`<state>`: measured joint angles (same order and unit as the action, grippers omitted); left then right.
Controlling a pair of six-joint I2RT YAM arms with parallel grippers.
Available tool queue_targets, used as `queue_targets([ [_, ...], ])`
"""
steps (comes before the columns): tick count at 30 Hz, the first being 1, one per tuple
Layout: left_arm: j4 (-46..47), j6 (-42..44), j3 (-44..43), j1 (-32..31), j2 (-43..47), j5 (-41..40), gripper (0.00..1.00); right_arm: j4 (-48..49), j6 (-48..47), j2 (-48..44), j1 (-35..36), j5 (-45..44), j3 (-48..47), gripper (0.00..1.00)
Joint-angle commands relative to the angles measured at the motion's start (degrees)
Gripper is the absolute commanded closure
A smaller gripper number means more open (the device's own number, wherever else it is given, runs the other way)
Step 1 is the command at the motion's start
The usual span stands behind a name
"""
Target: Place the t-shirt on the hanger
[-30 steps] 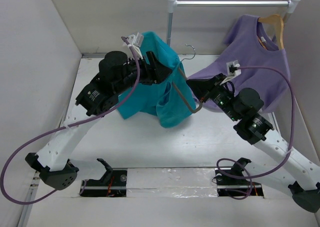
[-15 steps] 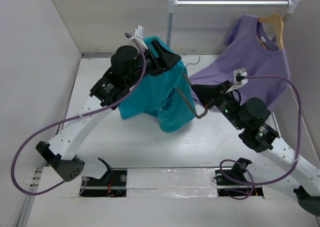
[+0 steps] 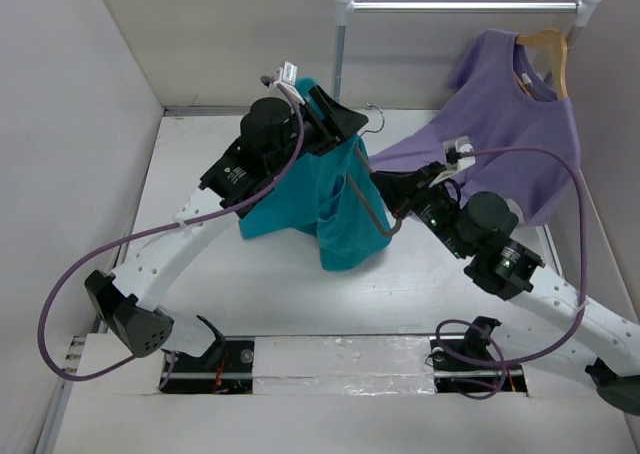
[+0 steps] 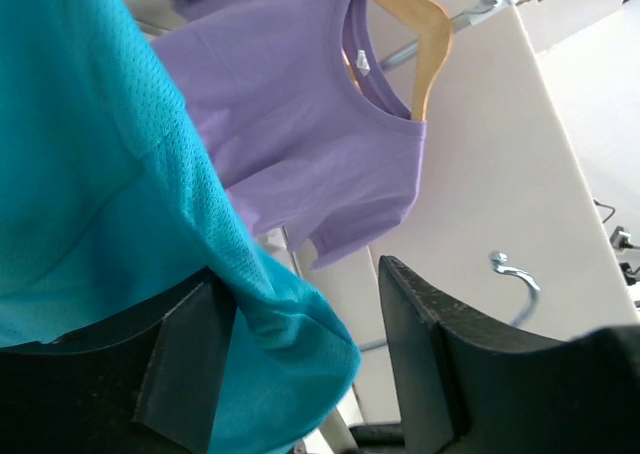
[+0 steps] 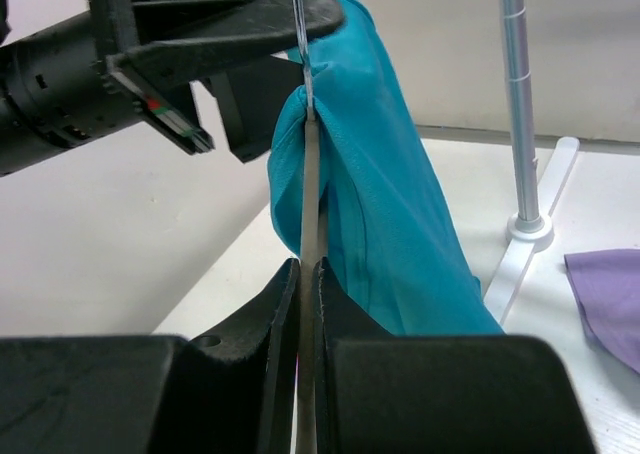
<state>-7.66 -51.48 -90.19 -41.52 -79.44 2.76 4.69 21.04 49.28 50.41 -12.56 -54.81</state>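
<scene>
Reaching in from the left in the top view, with the left gripper (image 3: pixel 338 126) raised high over the white table (image 3: pixel 200 164) and the t-shirt (image 3: pixel 300 189) hanging from it as a bunched teal fold at centre. Shows, from the left wrist, the left gripper (image 4: pixel 295 274) with jaws spread wide and clamped on nothing. Shows teal mesh (image 4: pixel 90 174) draped over and against one finger (image 4: pixel 190 364), with the other finger (image 4: pixel 420 354) bare and apart from the cloth.

Moving right to the hanger (image 3: pixel 370 206): a thin dark-grey frame standing steeply, with its upper part tucked inside the teal fold and its hook (image 3: pixel 375 114) poking out just beside the left gripper. Meets the right gripper (image 3: pixel 392 189) at its lower end. Confirms this from the right wrist, with the right gripper (image 5: pixel 305 269) pinched narrow on the slim grey bar (image 5: pixel 308 174), which rises straight into the teal cloth (image 5: pixel 380 174) under the black fingers of the other arm.

Ends at far right with a purple t-shirt (image 3: pixel 510 104) on a wooden hanger (image 3: pixel 548 46), hung from a white rail (image 3: pixel 460 7), well apart from the teal one.
</scene>
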Motion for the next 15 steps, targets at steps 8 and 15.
queue_targets([
  [8, 9.9, -2.7, 7.7, -0.2, 3.4, -1.9, 0.54, 7.0, -6.9, 6.0, 6.1, -6.2, -7.8, 1.00],
  [15, 11.4, -1.1, 7.8, -0.2, 4.3, -4.3, 1.00, 6.9, -5.4, 7.5, 6.6, -6.1, -7.6, 1.00],
])
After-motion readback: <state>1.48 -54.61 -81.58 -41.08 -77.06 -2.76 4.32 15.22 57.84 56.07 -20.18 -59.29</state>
